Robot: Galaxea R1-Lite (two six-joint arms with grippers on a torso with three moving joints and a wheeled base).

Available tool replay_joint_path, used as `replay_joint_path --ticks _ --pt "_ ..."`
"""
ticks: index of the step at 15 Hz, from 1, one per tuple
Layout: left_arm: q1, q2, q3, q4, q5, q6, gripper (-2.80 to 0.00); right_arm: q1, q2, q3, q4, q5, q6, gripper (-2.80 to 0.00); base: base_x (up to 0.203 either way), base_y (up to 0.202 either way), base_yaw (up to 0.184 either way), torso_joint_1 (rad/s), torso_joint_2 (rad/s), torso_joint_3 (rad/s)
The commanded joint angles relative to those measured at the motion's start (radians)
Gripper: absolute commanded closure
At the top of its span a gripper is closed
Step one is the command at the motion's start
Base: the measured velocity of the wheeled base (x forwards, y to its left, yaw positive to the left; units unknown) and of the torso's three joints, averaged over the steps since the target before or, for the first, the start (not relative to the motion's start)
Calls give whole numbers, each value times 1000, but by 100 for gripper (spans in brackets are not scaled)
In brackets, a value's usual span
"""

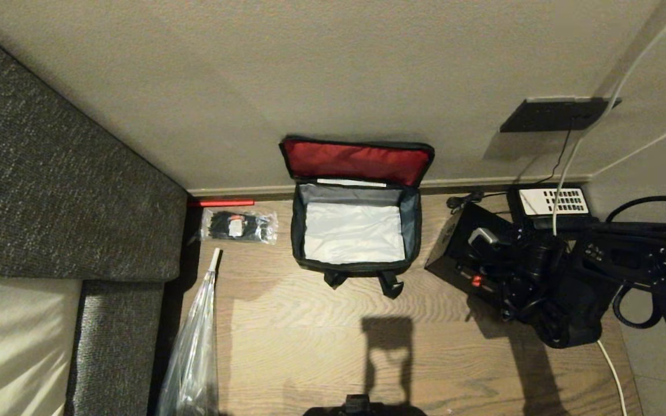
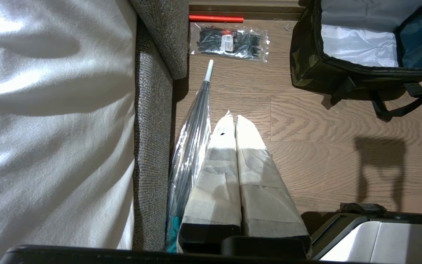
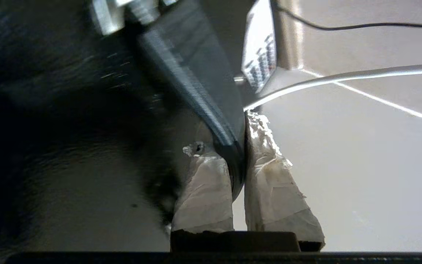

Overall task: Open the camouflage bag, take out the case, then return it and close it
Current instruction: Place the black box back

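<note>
The right gripper (image 3: 238, 161) is pinching the black handle (image 3: 211, 110) of the case (image 1: 472, 254), its two taped fingers (image 3: 273, 190) pressed onto the thin strap from either side, so the case is sitting right at the fingertips, out on the floor (image 1: 310, 346) and not inside anything. What the coming move is turning on is the way back to the bag (image 1: 356, 231): in the head view the bag is lying to the robot's left of that gripper, close by but apart from the case, with a strip of bare floor between them. It is standing open, the red lid (image 1: 356, 160) leaning back against the wall (image 1: 310, 69), the pale lining showing and nothing in it. Its long side is running left to right along the wall, while the case is sitting skewed to that line, so I judge the case is going to need squaring up on the way across before it can drop in. The right arm is the nearer one and is already holding the load. The left gripper (image 2: 231, 121) is hanging further off on the bag's other side, fingers pressed together on nothing, beside a folded umbrella (image 2: 192, 132) and the sofa (image 2: 152, 110). A telephone (image 1: 552, 202) is lying just beyond the case, by the wall.
</note>
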Motion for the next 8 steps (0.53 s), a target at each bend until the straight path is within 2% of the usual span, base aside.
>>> replay_joint_path --ticks 1,6,8 --pt "0 -3 3 0 0 -1 0 -1 -131 20 -17 -6 -24 0 0 0 0 0 0 0" --pt "0 -2 3 0 0 -1 0 36 -331 107 67 -6 -48 0 0 0 0 0 0 0" --pt "0 -2 3 0 0 -1 0 65 -424 108 149 -6 -70 0 0 0 0 0 0 0"
